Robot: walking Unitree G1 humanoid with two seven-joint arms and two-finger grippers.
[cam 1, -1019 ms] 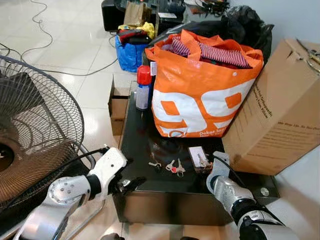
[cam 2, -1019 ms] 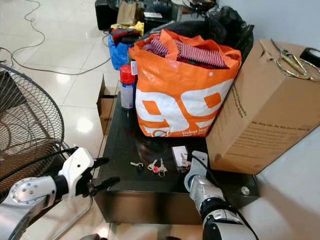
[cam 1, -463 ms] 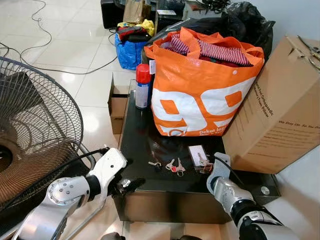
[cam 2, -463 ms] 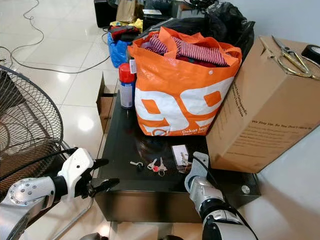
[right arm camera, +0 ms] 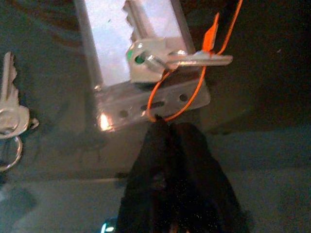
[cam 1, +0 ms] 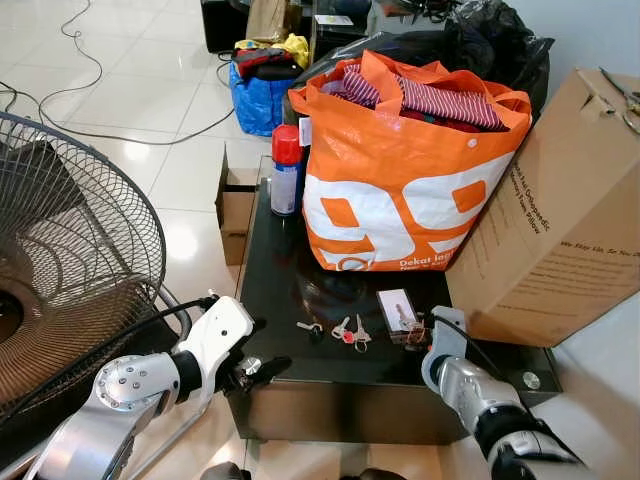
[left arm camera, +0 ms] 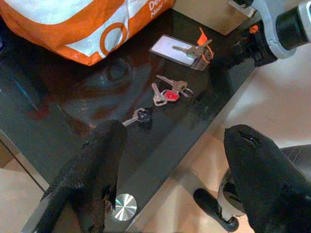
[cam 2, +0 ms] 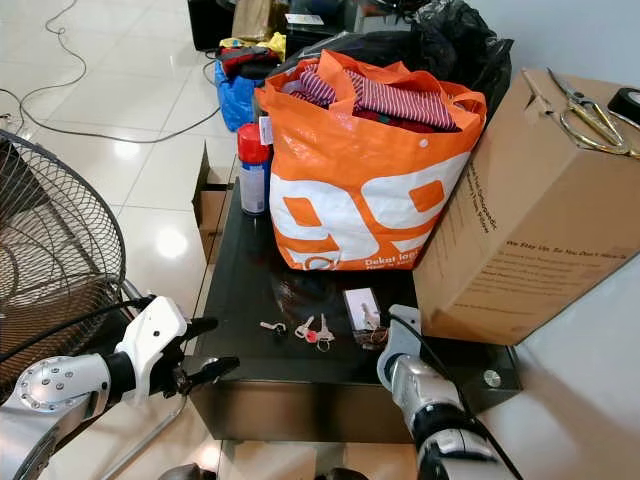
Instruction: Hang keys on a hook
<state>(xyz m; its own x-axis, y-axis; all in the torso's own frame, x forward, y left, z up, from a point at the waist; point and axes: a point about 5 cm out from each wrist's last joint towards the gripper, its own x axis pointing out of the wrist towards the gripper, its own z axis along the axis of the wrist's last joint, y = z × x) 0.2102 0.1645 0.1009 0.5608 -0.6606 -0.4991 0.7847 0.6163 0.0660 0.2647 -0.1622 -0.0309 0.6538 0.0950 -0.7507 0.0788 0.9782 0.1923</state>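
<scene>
Slid slightly right: right tool (right arm camera: 170,145) pinched on orange loop (right arm camera: 194,92) to lift keys (right arm camera: 165,60); left tool (left arm camera: 170,160) open, empty.

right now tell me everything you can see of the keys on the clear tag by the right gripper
The tagged keys are two silver metal keys lying flat on a clear plastic tag, with a thin orange cord looped through the keys. They rest on the black glossy table, near its front edge. The right gripper has its black fingers shut on the cord's loop.

Orange bag (cam 1: 405,190) w/ clothes btwn spray can (cam 1: 286,173) & cardboard box (cam 1: 560,220).
</scene>
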